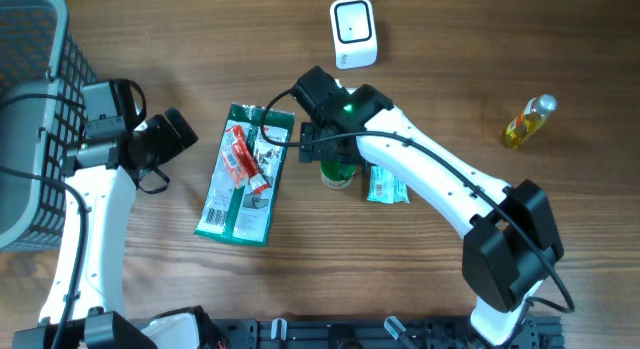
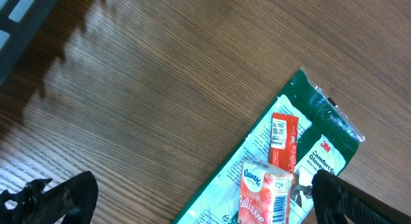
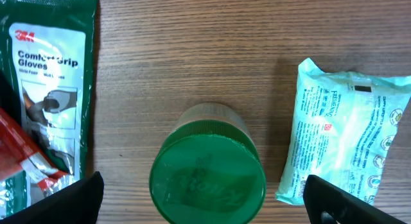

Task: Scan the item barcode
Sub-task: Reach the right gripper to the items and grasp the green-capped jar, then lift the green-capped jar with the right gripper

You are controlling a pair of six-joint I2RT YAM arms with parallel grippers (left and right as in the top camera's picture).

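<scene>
1. Two hands, the left hand [image 2: 209, 201] and the right hand [image 3: 207, 201], are standing wide over the bench [image 1: 450, 49], holding nothing.
2. The green-lid jar [image 1: 338, 175] is standing upright under the right hand, between its fingers [image 3: 70, 201], touching neither.
3. The scanner [image 1: 353, 31] is sitting at 12 o'clock from the jar, well apart.
4. The glove pack [image 1: 225, 214] is lying at 9 o'clock, the wipes pack [image 1: 388, 187] at 3 o'clock.

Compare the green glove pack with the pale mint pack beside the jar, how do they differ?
The glove pack is dark green and larger; the mint pack is pale and smaller. The glove pack carries a red packet and a Kleenex pack; the mint pack carries nothing visible. Both lie flat on the table.
</scene>
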